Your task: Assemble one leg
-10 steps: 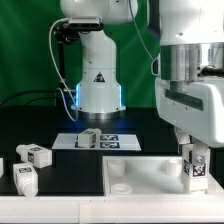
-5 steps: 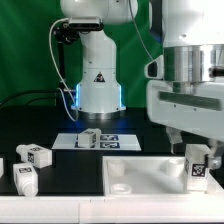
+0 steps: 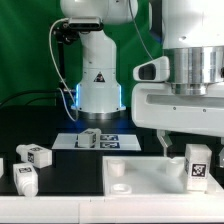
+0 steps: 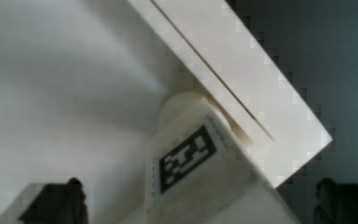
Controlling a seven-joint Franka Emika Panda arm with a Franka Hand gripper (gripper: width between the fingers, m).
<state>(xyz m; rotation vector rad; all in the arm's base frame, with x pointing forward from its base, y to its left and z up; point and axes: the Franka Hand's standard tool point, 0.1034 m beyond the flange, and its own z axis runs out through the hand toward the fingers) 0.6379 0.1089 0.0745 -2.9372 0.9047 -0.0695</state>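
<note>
1. At the exterior view's far left edge, a small white block (image 3: 2, 166) lies partly cut off on the black table (image 3: 60, 190).
2. Just right of it, two more small white oblong blocks with black-and-white tags lie on the table: one nearer the front (image 3: 25, 180), one a little farther back (image 3: 36, 154).
3. Farther back, near the middle, the thin flat white marker board (image 3: 97, 141) lies before my white base (image 3: 98, 92), with a fourth small tagged block (image 3: 89, 137) on it.
4. Toward the front, right of centre, lies the large flat white slab with round corner sockets (image 3: 140, 178).
5. The leg, a small white oblong block bearing a black-and-white square tag (image 3: 198, 166), stands upright at the slab's right end; in the wrist view (image 4: 202, 150) it sits against the slab's edge (image 4: 229, 70).
6. My wrist hangs high at the right, pointing straight down, its bulky white housing filling the upper right of the exterior view.
7. My claw (image 3: 175, 145) has the upper part of the leg between its fingers, not gripped; they stand wide apart, the dark tips (image 4: 55, 200) showing at either side of the wrist view, clear of the leg.
</note>
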